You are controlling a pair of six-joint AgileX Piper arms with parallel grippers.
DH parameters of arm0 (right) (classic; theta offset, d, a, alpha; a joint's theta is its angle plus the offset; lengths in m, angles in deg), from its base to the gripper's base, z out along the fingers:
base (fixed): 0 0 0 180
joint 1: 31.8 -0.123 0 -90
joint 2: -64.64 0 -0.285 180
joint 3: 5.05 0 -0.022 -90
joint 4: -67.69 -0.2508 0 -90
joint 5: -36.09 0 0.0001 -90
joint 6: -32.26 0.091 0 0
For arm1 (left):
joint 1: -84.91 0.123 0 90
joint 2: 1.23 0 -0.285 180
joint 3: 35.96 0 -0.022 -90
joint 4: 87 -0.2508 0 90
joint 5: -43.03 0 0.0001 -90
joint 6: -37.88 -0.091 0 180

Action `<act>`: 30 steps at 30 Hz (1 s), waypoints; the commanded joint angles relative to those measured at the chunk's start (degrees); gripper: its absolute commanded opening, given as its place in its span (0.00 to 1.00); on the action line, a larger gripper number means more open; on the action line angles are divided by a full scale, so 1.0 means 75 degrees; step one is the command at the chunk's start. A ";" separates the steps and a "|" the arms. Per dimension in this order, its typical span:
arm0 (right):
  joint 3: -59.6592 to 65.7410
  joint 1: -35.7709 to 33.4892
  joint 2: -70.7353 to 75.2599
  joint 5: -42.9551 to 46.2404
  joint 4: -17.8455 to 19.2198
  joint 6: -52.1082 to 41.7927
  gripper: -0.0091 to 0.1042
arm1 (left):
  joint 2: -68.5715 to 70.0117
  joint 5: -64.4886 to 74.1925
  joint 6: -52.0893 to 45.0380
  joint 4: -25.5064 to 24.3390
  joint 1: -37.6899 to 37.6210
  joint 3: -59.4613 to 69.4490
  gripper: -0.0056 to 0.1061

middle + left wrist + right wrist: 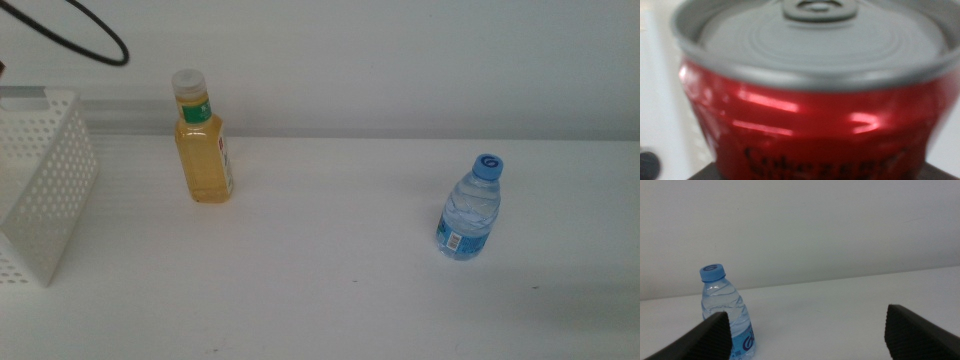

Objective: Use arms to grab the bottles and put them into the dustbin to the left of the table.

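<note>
Looking down from the middle view first: neither of my arms shows here, just the table [330, 290] and what's on it. I'll place everything off the dustbin [45, 185], the white perforated basket at the table's left edge. From this angle I can't see anything inside it (only the near walls show). The yellow bottle [203, 140] stands upright just to the right of the dustbin, a small gap between them. The water bottle [470, 210], blue cap, stands well apart from the dustbin, far over on the right side, also upright. A loop of black cable [100, 40] hangs above the dustbin, at the top of the view.

Left wrist view: the red can [810, 125] fills nearly the whole frame, grey lid toward the cam, pic blurred. Dark edges at the bottom corners are prob. my left gripper's jaws, so I judge the can sits between them and is held, but where it is relative to the dustbin I can't say; only a bit of the basket is in view here.

Right wrist view: my right gripper [807, 335] has its jaws spread wide w/ nothing between them. The water bottle stands ahead of it, partly behind one jaw, not touched.

Progress, as I judge it: can in hand but not yet dropped, both bottles untouched on the table. So three items still to go, the water bottle having the longest trip to the dustbin.
</note>
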 commanded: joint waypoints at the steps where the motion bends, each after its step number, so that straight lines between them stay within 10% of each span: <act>1: 0.0333 0.0050 0.0232 0.0070 0.0009 -0.0033 0.80 | -0.0452 0.0691 -0.0200 -0.0039 0.0201 -0.0639 0.03; 30: 0.0333 0.0050 0.0232 0.0070 0.0009 -0.0033 0.80 | -0.2871 -0.0241 -0.1016 0.0059 0.1128 -0.0888 0.03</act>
